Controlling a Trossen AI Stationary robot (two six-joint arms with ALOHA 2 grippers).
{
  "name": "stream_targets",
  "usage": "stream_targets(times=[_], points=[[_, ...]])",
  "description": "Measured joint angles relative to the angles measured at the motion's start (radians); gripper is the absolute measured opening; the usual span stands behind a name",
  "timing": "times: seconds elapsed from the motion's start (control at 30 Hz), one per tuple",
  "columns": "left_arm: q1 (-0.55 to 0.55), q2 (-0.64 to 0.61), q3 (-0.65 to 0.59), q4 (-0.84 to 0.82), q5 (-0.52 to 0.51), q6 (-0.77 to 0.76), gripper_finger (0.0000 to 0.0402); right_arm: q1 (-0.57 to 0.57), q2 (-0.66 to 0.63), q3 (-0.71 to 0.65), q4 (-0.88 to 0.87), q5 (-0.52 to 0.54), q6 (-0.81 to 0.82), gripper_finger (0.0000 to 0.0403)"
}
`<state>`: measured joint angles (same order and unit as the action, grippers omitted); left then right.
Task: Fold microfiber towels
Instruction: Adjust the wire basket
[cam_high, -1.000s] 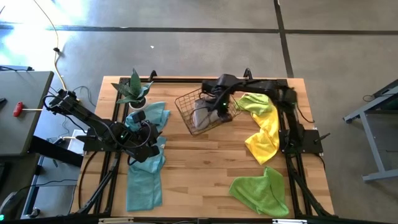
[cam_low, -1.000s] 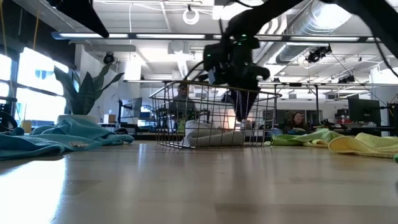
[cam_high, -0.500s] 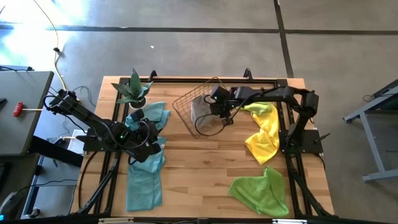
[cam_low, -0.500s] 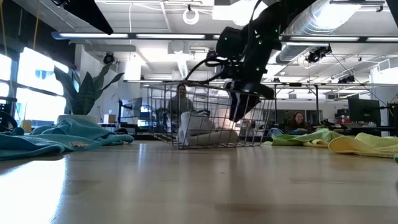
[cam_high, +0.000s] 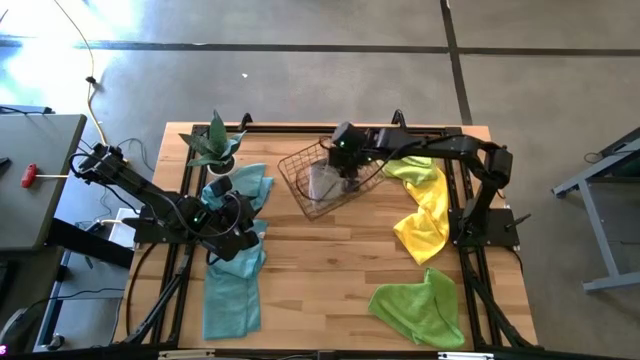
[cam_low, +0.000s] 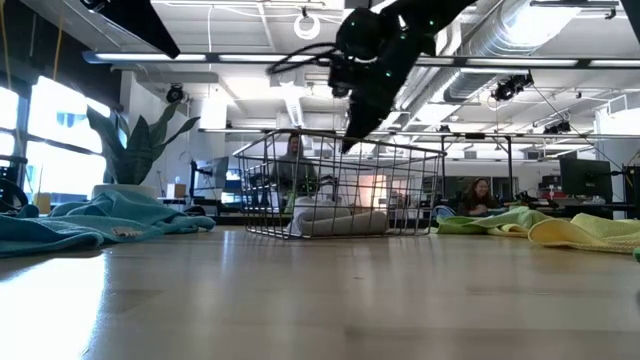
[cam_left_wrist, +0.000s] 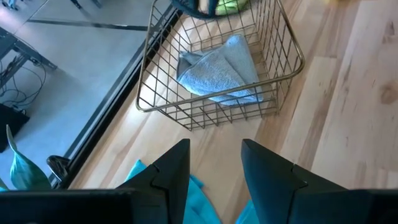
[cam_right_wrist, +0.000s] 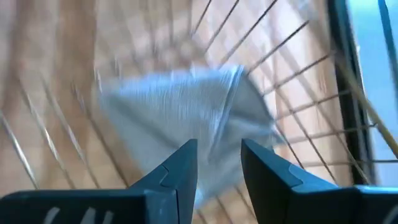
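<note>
The right arm reaches across the table (cam_high: 330, 260), its claw (cam_high: 343, 150) parted and empty above the wire basket (cam_high: 325, 180) holding a folded grey towel (cam_left_wrist: 221, 71). The left claw (cam_left_wrist: 214, 165), parted, holds nothing over the teal towel (cam_high: 232, 285).

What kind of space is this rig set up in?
Most likely an open lab or workshop office. The low view shows exposed ceiling ducting, rows of desks with monitors and a seated person behind the table. The high view shows a bare concrete floor around the wooden table.
</note>
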<state>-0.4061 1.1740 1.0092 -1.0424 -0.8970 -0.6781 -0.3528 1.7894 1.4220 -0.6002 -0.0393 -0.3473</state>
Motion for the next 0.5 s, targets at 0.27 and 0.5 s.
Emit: stream_targets(times=[0.27, 0.5], points=[[0.0, 0.0, 0.0, 0.0, 0.005, -0.001, 0.0133, -0.038, -0.01, 0.0, -0.061, -0.007, 0.166, 0.0119], [0.0, 0.0, 0.0, 0.0, 0.003, -0.003, 0.0133, 0.012, -0.153, 0.0, -0.352, 0.042, 0.269, 0.0118]])
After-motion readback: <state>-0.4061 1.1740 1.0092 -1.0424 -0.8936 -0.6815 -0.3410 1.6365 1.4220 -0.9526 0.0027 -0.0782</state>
